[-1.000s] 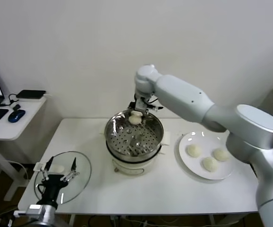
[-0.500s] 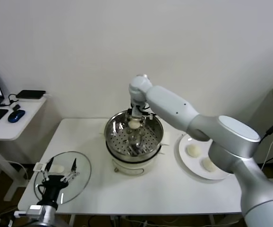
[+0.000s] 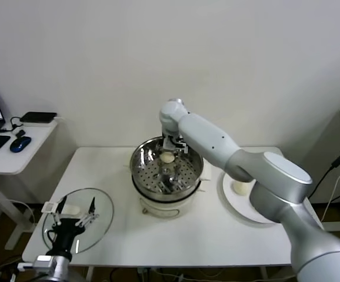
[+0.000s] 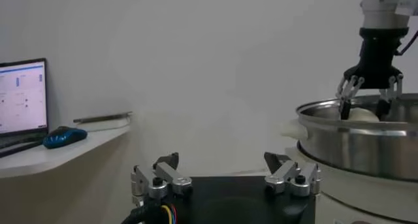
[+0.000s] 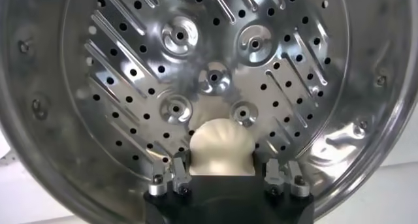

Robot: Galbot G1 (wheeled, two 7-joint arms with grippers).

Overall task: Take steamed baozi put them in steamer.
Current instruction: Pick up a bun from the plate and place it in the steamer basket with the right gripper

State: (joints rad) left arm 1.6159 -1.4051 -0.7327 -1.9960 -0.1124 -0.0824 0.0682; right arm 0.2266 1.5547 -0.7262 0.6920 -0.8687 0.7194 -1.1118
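Observation:
My right gripper [image 3: 169,153] reaches down inside the steel steamer [image 3: 136,170] and is shut on one cream-white baozi [image 3: 167,158]. In the right wrist view the baozi [image 5: 221,145] sits between the fingers [image 5: 179,173] just above the perforated bottom [image 5: 130,75]; I cannot tell whether it touches. One more baozi [image 3: 239,188] shows on the white plate [image 3: 230,204]; the right arm hides the rest of the plate. My left gripper [image 3: 76,205] is open and empty over the glass lid [image 3: 102,220] at the front left. The left wrist view shows it [image 4: 223,173] with the steamer [image 4: 366,140] beyond.
The steamer stands on a white pot base [image 3: 164,207] at the table's middle. A side table [image 3: 5,155] with a laptop, a phone and a blue mouse [image 3: 20,144] stands to the left. A wall runs behind the table.
My right gripper has gone down into the steamer with the baozi. The right arm has swung over the plate and now hides most of it. The left arm has not moved.

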